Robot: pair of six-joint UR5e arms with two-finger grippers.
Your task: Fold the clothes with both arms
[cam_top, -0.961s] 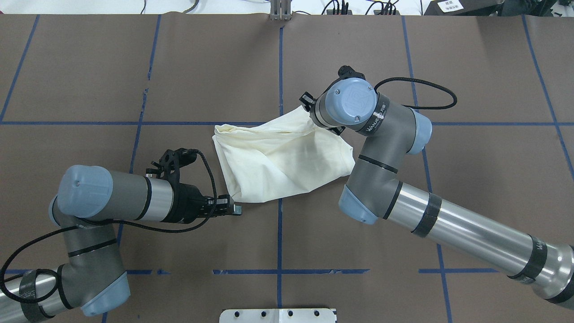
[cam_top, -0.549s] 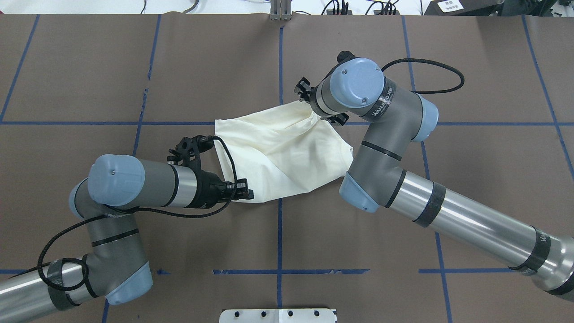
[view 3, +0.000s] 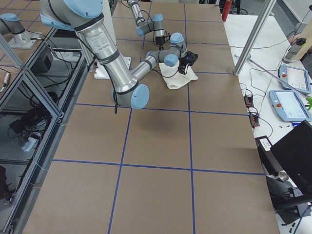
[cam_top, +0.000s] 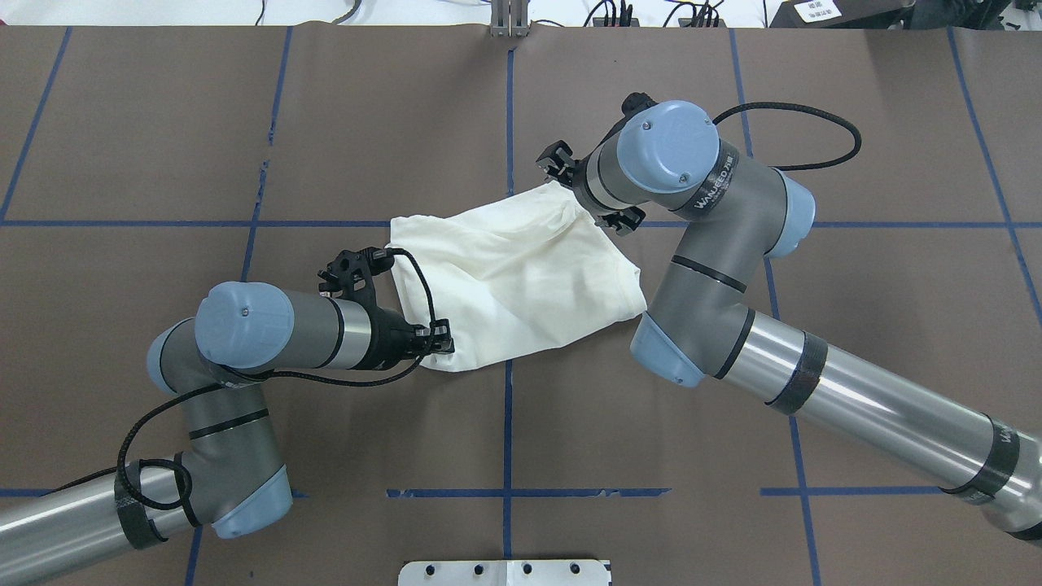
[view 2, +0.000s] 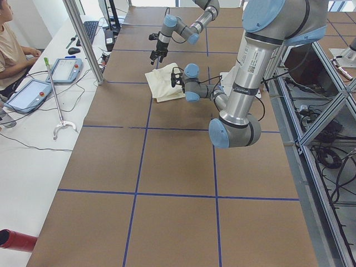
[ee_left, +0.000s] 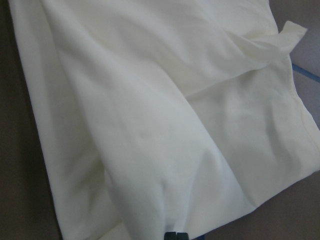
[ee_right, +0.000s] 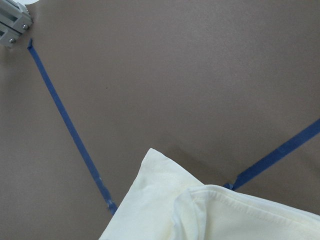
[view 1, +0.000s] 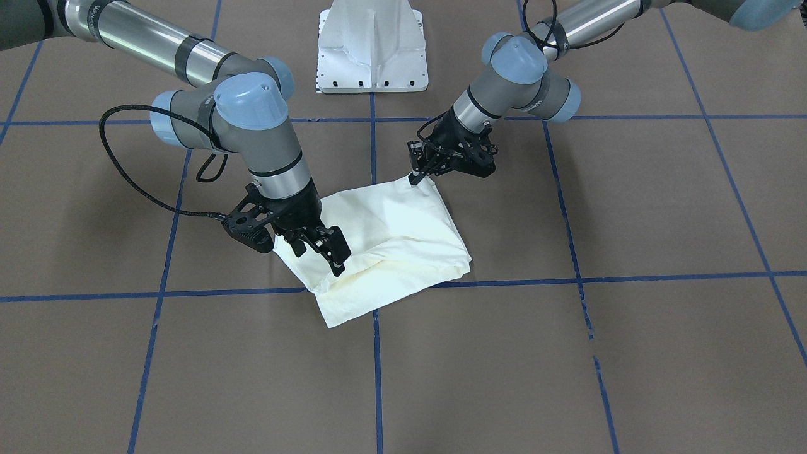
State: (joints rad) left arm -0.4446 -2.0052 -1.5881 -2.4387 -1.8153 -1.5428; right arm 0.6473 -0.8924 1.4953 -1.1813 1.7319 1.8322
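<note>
The cream T-shirt lies bunched and partly folded at the table's middle; its cat print and red lettering are hidden. My left gripper sits low at the shirt's near-left corner and looks shut on that edge. Cloth fills the left wrist view, with a single dark fingertip at the bottom. My right gripper is open above the far-right corner. In the right wrist view that corner of the shirt casts a shadow on the table.
Brown table cover with blue tape lines. The white pedestal base stands at the robot's side of the table. An operator sits beside tablets at the far edge in the exterior left view.
My left arm swung in from the near left and its gripper came onto the shirt's near-left corner. My right gripper rose slightly and opened wide.
</note>
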